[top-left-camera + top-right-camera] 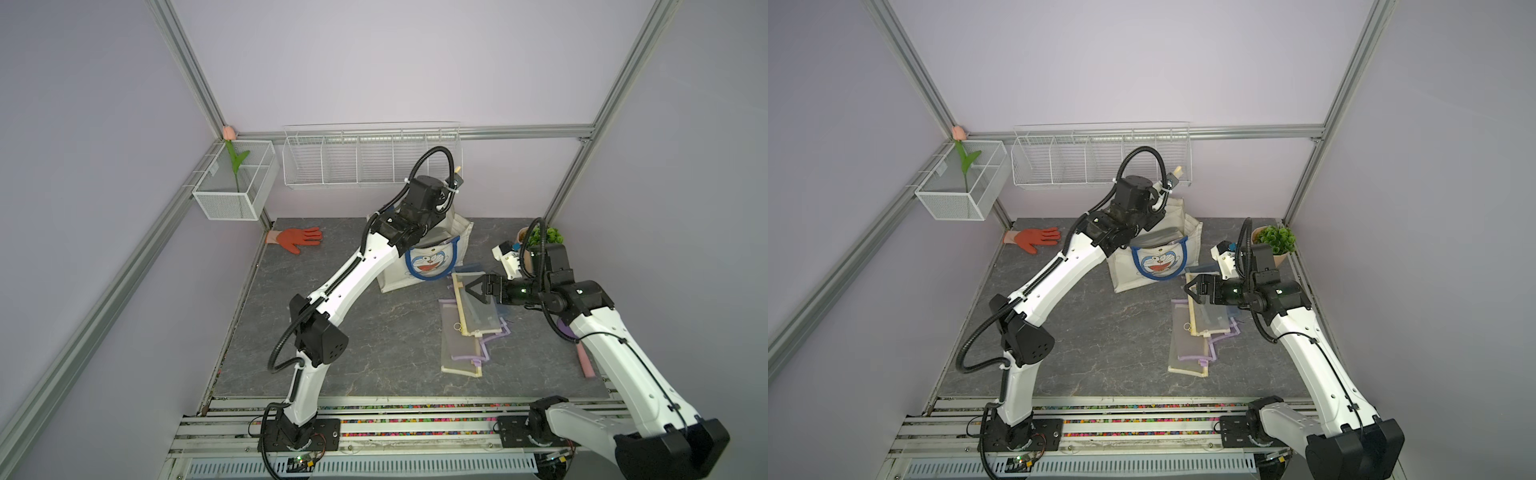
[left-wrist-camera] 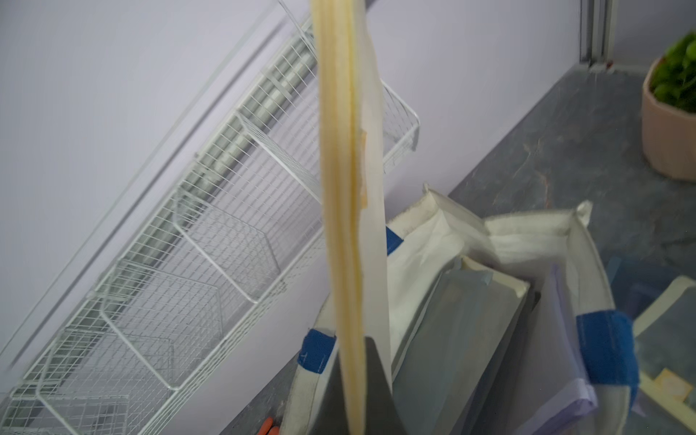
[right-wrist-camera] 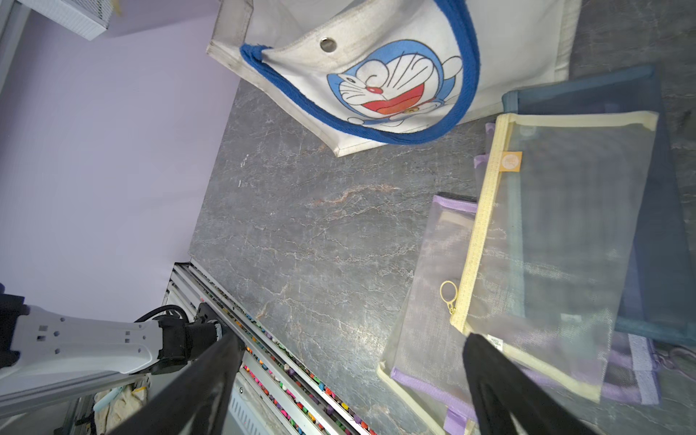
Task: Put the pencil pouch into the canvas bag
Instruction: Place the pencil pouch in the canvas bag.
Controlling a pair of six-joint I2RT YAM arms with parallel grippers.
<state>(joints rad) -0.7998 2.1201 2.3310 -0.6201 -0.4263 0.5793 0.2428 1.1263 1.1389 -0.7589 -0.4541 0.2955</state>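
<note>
Where pouches (image 1: 459, 340) lie beside canvas bag (image 1: 432, 266) — glove (image 1: 297, 239), plant (image 1: 549, 235) apart.

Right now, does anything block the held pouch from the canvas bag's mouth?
Nothing visible does. The left gripper holds the yellow-edged pouch by the canvas bag; a grey pouch already inside leaves room.

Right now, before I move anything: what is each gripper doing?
Left gripper: jaws shut on the yellow-edged pencil pouch, above the canvas bag.
Right gripper: jaws open, empty, over the loose pouches.
</note>
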